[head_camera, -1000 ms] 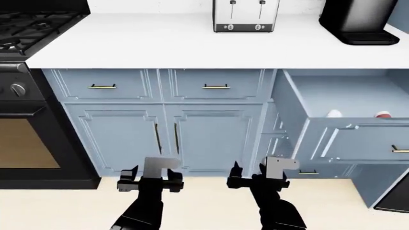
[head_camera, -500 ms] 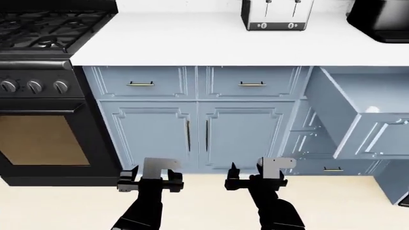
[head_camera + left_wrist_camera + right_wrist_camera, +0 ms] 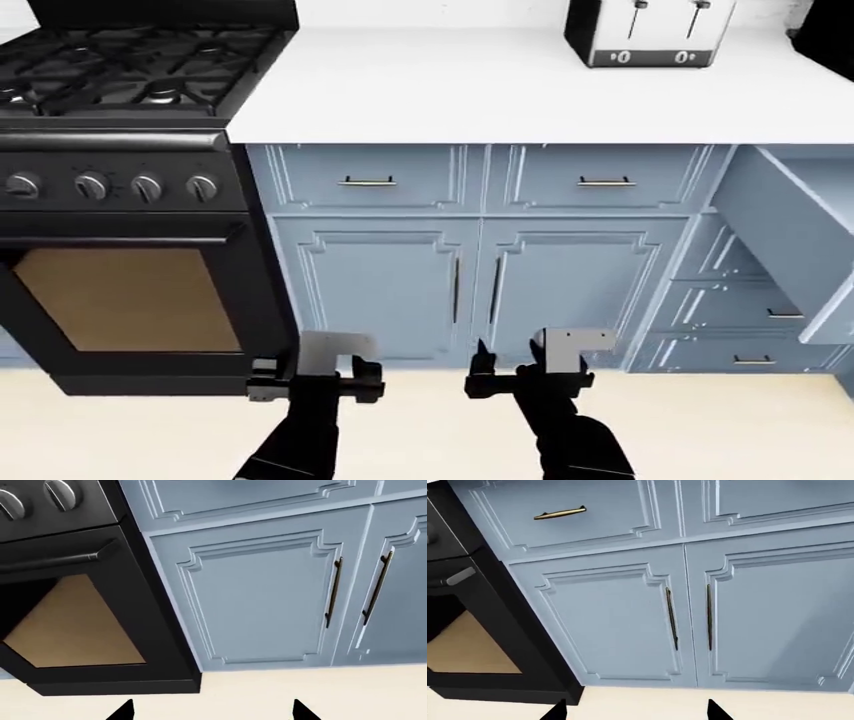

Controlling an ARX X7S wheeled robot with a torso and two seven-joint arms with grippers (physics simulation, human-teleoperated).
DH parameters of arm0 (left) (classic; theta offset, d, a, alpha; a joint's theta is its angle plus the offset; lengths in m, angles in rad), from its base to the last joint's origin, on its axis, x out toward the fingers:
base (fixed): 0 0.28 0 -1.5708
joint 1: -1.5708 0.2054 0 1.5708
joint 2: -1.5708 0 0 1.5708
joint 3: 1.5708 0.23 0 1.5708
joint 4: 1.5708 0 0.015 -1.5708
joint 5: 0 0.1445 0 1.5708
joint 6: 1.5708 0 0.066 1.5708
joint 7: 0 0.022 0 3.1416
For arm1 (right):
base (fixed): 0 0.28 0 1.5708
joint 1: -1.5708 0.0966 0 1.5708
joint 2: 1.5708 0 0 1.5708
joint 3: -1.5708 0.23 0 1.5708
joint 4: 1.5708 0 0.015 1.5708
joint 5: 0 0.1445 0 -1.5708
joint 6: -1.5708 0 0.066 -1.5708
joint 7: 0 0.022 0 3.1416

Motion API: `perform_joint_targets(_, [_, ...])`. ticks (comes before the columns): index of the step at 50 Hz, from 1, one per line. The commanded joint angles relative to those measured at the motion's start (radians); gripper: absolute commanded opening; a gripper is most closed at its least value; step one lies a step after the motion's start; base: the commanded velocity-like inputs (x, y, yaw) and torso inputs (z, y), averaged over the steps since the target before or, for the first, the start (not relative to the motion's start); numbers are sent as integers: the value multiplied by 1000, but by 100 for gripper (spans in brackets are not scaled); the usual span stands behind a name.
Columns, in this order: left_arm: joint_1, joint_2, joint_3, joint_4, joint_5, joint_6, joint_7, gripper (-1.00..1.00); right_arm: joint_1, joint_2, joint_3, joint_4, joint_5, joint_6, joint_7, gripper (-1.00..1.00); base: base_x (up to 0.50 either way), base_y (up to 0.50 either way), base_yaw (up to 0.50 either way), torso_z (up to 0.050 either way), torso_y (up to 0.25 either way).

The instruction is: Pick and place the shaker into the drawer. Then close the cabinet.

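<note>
Hovering low, both jaws spread and empty, drawer (image 3: 801, 250) open far right.

My head camera looked forward and down over both arms at the cabinet (image 3: 481, 290) and range (image 3: 127, 200). Both wrist cameras sat low and close, facing the same paired doors (image 3: 267, 595) beside the oven.

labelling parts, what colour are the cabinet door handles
Brass handles on the blue-grey cabinet; clearest in the right wrist view.
</note>
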Motion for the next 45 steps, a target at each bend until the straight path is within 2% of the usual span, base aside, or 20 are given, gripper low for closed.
perform_joint_targets(1, [-4, 1, 13, 1, -8, 2, 5, 100, 1, 2, 17, -1, 8, -9, -14, 100, 500, 212, 0, 0, 0])
perform_joint_targets(22, [-1, 1, 15, 0, -8, 5, 12, 100, 0, 0, 32, -1, -5, -17, -17, 100, 500, -11, 0, 0, 0])
perform_joint_targets(30, [-3, 1, 42, 1, -12, 7, 10, 100, -2, 0, 37, -2, 0, -24, -11, 100, 32, 0, 0, 0, 0])
perform_joint_targets(34, [1, 1, 47, 1, -49, 83, 28, 100, -4, 3, 48, -11, 3, -52, 44, 100, 0, 0, 0, 0, 0])
perform_joint_targets(35, [-1, 1, 60, 1, -78, 106, 47, 100, -19, 7, 52, -52, 8, -52, 67, 100, 0, 0, 0, 0, 0])
perform_joint_targets(37, [-20, 1, 58, 9, -168, 150, 125, 100, -150, 35, 27, -352, -3, 107, 131, 100, 0, 0, 0, 0, 0])
perform_joint_targets(38, [-7, -23, 52, 72, -182, 163, 158, 100, -225, 65, 8, -502, -16, 222, 166, 100, 0, 0, 0, 0, 0])
perform_joint_targets(40, [57, -155, 59, 372, -223, 39, 109, 100, -332, 132, -1, -802, -21, 400, 209, 100, 0, 0, 0, 0, 0])
perform_joint_targets(42, [60, -255, 49, 616, -257, -32, 81, 100, -402, 210, 20, -1102, -2, 579, 241, 100, 0, 0, 0, 0, 0])
perform_joint_targets(45, [-5, -347, 22, 727, -283, -89, 73, 100, -422, 336, 81, -1552, 30, 855, 291, 100, 0, 0, 0, 0, 0])
